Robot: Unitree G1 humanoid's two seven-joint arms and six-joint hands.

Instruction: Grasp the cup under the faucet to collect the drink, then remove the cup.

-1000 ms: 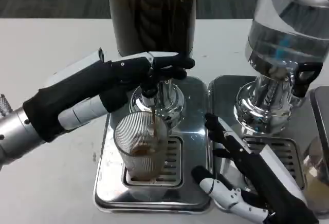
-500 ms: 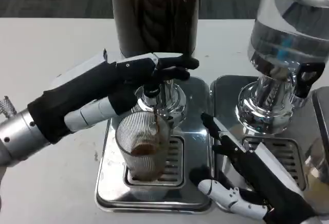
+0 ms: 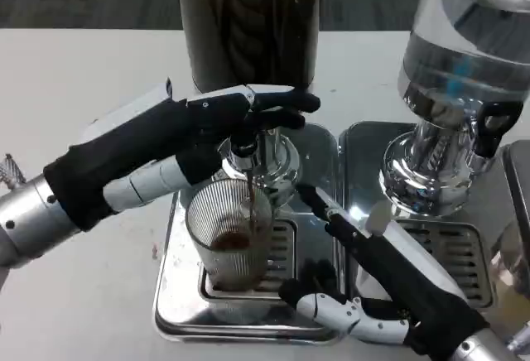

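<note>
While a thin brown stream runs from the faucet (image 3: pixel 248 156), the left hand (image 3: pixel 178 141) reaches across from the left edge of the table (image 3: pixel 74 79), its fingers resting on top of the tap lever, apparently holding it open; how firmly it grips cannot be told. The cup (image 3: pixel 229 235), a ribbed clear glass, stands on the grate at the middle of the left drip tray (image 3: pixel 178 311), directly beneath the spout so the drink lands inside; it holds only a shallow brown layer at the bottom. The right hand (image 3: pixel 364 286) lies open just beside the cup's right side, fingers spread and holding nothing, likely placed to close around it. The dark dispenser (image 3: pixel 248 21) stands behind the tray; 1 clear dispenser (image 3: pixel 468 46) sits toward the table's right edge.
</note>
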